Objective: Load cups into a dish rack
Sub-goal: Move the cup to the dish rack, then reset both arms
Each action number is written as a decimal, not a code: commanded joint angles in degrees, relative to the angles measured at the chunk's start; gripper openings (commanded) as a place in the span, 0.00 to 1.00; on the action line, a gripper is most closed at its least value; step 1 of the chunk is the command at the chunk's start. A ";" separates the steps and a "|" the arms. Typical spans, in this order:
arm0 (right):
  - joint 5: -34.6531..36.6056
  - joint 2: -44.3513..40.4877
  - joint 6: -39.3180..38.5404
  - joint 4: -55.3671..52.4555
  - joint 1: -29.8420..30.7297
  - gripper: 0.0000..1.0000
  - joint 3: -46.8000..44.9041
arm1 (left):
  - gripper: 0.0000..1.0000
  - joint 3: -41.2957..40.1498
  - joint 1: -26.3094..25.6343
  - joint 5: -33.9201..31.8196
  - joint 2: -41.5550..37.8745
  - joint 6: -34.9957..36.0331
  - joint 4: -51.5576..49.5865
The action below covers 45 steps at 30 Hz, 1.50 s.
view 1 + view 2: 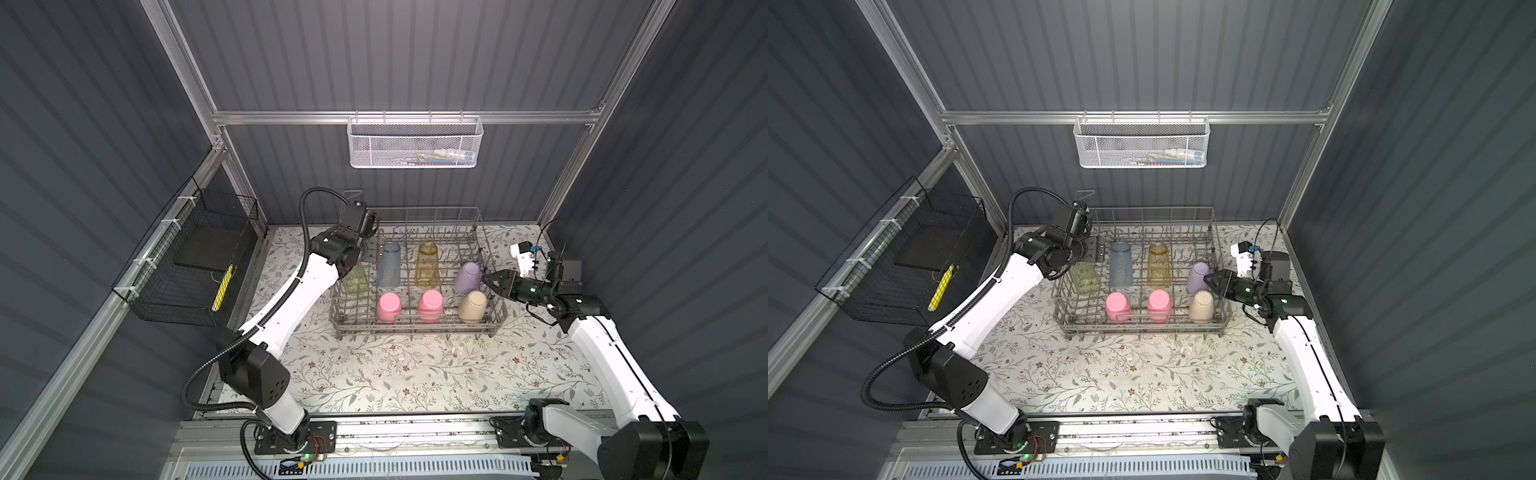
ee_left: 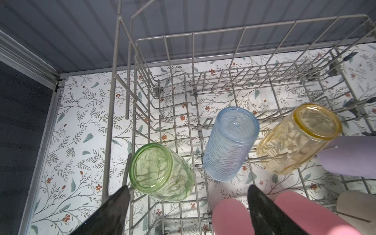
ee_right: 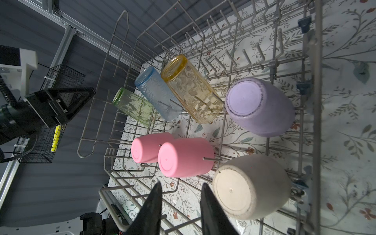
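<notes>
Cups (image 1: 427, 266), seven, sit bottoms-up in the grey wire rack (image 1: 419, 330) in both top views, with the right gripper (image 1: 487, 283) at the rack's side by the lavender cup (image 1: 467, 277). Left wrist: left gripper (image 2: 188, 186) spread wide, empty, over the ribbed green cup (image 2: 162, 173). Right wrist: right gripper narrowly parted, empty, overlapping the matte beige cup (image 3: 252, 187).

In a top view the left arm (image 1: 299, 299) covers part of the green cup (image 1: 358, 281) at the left edge of the dish rack (image 1: 415, 330). In the left wrist view the picture's edge cuts off the lavender cup (image 2: 350, 156) and the beige cup (image 2: 358, 205); the two pink cups (image 2: 230, 217) run off the frame, one partly behind a finger (image 2: 264, 209) of the left gripper (image 2: 188, 186). What lies in the white mesh basket (image 1: 395, 141) is too blurred for us to name, and the yellow thing (image 1: 222, 286) in the black wire basket (image 1: 166, 286) is too small to tell.
</notes>
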 commanded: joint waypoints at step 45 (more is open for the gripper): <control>43.36 -9.39 -7.81 25.00 -6.66 0.63 -15.33 | 1.00 -68.91 31.46 -3.80 -21.98 5.96 72.57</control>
